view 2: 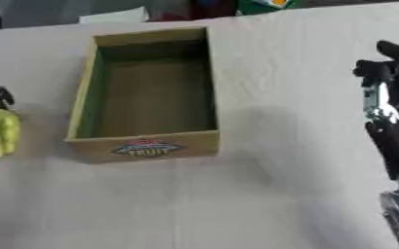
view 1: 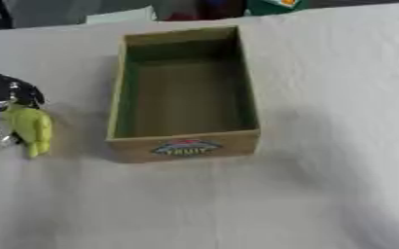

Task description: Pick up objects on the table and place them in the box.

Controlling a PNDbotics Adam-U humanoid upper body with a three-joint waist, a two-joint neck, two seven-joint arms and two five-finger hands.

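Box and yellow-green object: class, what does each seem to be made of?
Box: probably cardboard or thin wood; matte tan walls, straight thin edges, a printed label on the front. Yellow-green object in the left hand: likely plastic or rubber; smooth, evenly coloured surface. Neither is certain.

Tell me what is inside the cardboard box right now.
Nothing: the box shows only its bare floor and greenish inner walls. The near wall hides a strip of floor behind it. The yellow-green object is outside, in the left hand.
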